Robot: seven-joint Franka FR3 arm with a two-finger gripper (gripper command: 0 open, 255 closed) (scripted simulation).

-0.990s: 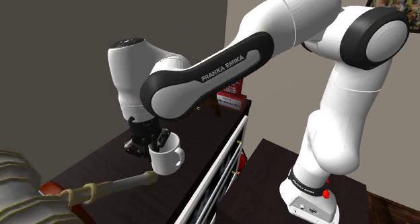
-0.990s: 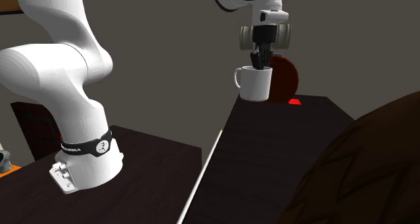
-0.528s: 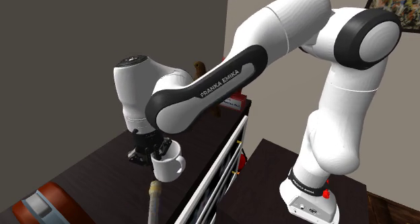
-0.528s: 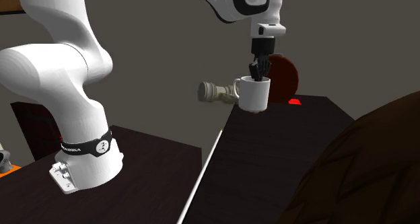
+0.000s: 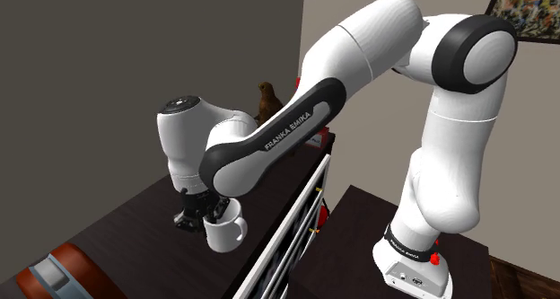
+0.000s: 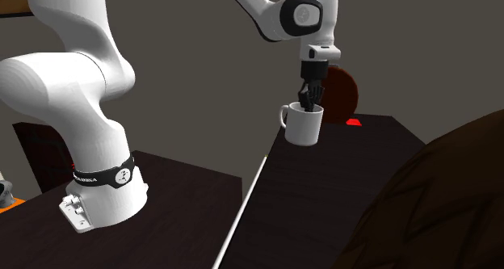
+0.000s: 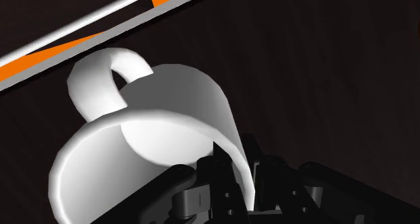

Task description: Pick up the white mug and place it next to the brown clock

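Currently, item one on my screen: the black gripper point(image 6: 311, 98), pointing straight down from the white arm point(image 5: 296, 127), its fingers point(image 7: 266, 179) clamped on the rim wall of the white mug point(image 6: 303, 126). The wrist view shows one finger inside the cup and one outside. Item two: the mug itself, upright, handle turned toward the second exterior view's left, over the dark tabletop point(image 6: 339, 187) near the edge that faces the stand point(image 5: 413, 261). I cannot tell whether its base touches the surface. Item three: the brown clock point(image 6: 343, 94), a round upright disc behind the mug in the second exterior view, just beside it on that view's right, with part of it covered by the cup. Item four: a small red mark point(image 6: 353, 123) on the tabletop at the clock's foot. Item five, farther back in the shoulder view: a red box point(image 5: 316, 137) and a brown figurine point(image 5: 266, 98) at the table's far end. Item six: a white and orange band point(image 7: 101, 21) beyond the mug's handle in the wrist view.
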